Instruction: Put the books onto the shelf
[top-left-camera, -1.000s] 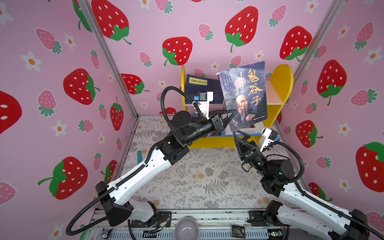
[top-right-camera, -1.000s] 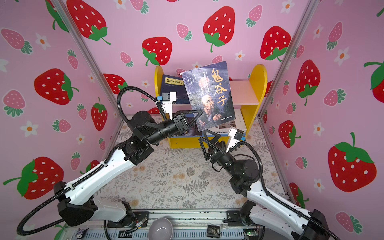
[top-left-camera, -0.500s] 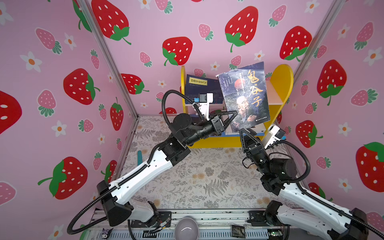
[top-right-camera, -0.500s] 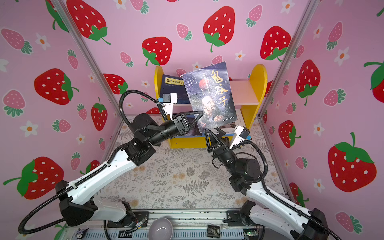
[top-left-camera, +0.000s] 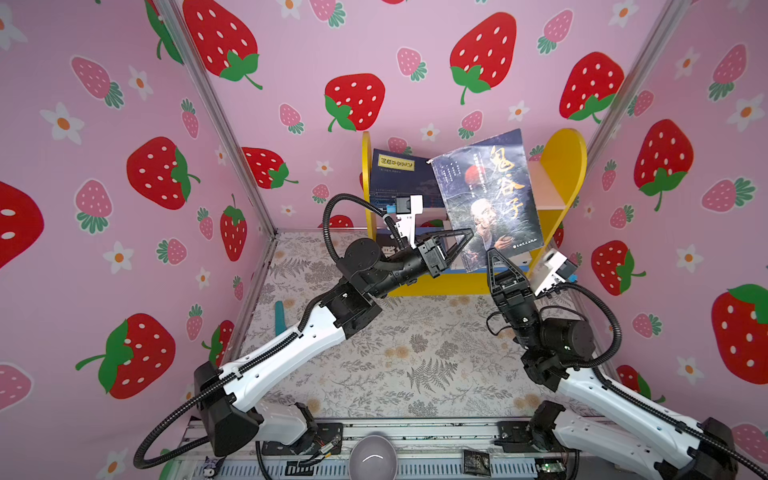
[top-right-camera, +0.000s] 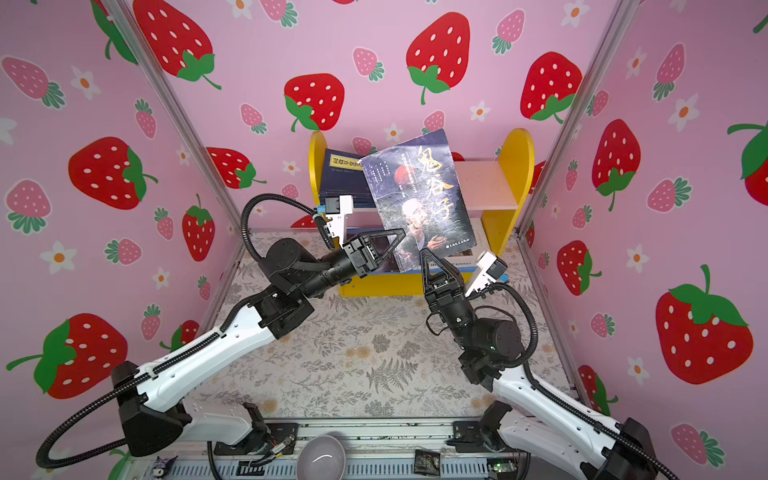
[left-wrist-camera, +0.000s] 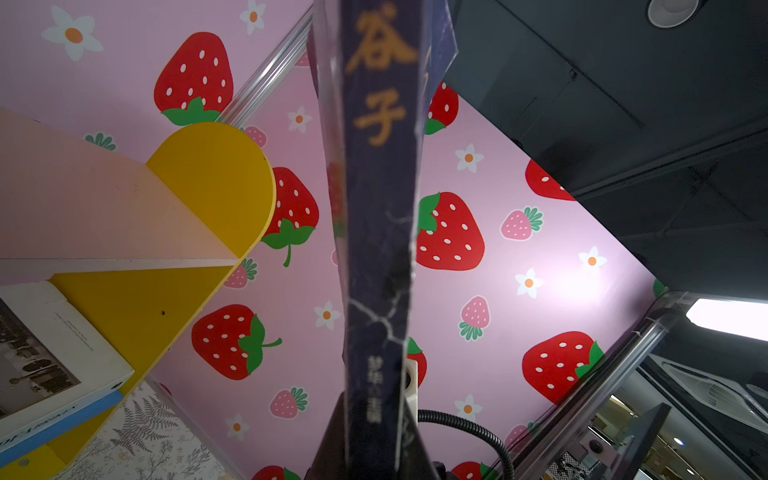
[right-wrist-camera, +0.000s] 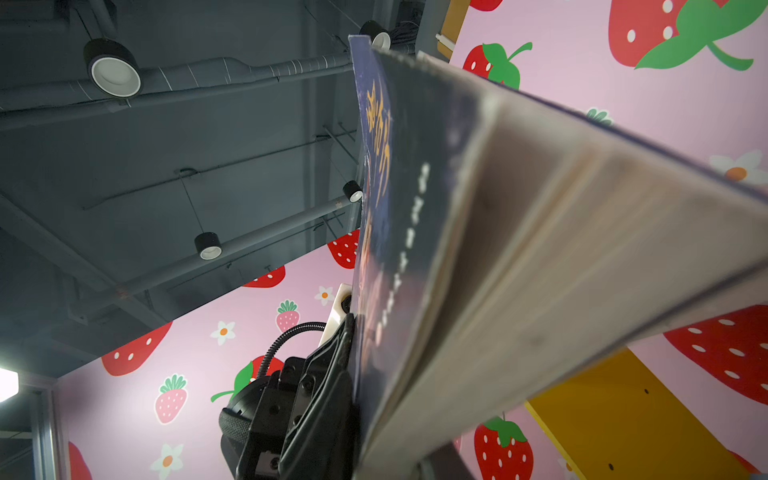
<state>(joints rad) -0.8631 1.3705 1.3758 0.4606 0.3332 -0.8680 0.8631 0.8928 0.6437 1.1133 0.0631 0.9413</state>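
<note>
Left gripper (top-left-camera: 467, 235) is clamped on the portrait book (top-left-camera: 486, 195) at its lower corner by the spine. From the left wrist camera the portrait book (left-wrist-camera: 380, 228) rises straight out of the jaws, gold characters blurred. Right gripper (top-left-camera: 493, 253) reaches up from below, and its fingers look drawn together on the book's bottom edge, just beside the left one's hold. The right wrist camera sees the pale page block of the portrait book (right-wrist-camera: 519, 232) running down toward its jaws.

Both arms have the book up in the air in front of the shelf (top-left-camera: 561, 166), cover facing the room and tilted, top edge climbing toward the right. Whether it touches the shelf I cannot tell.

Behind it a navy book (top-left-camera: 395, 178) with a yellow label stands on the pink upper board (top-left-camera: 546, 189), against the left yellow panel; in both top views the portrait book (top-right-camera: 419, 195) hides its right edge. In the lower tier a white book (left-wrist-camera: 62, 353) lies flat near the right panel — plain from the left wrist, only a sliver in the top views.

The shelf stands at the back of a table (top-left-camera: 415, 353) under a fern-and-flower cloth, with strawberry walls on three sides. A small teal thing (top-left-camera: 279, 318) lies near the left wall, and a grey bowl (top-left-camera: 372, 459) sits at the front rail between the arm bases.
</note>
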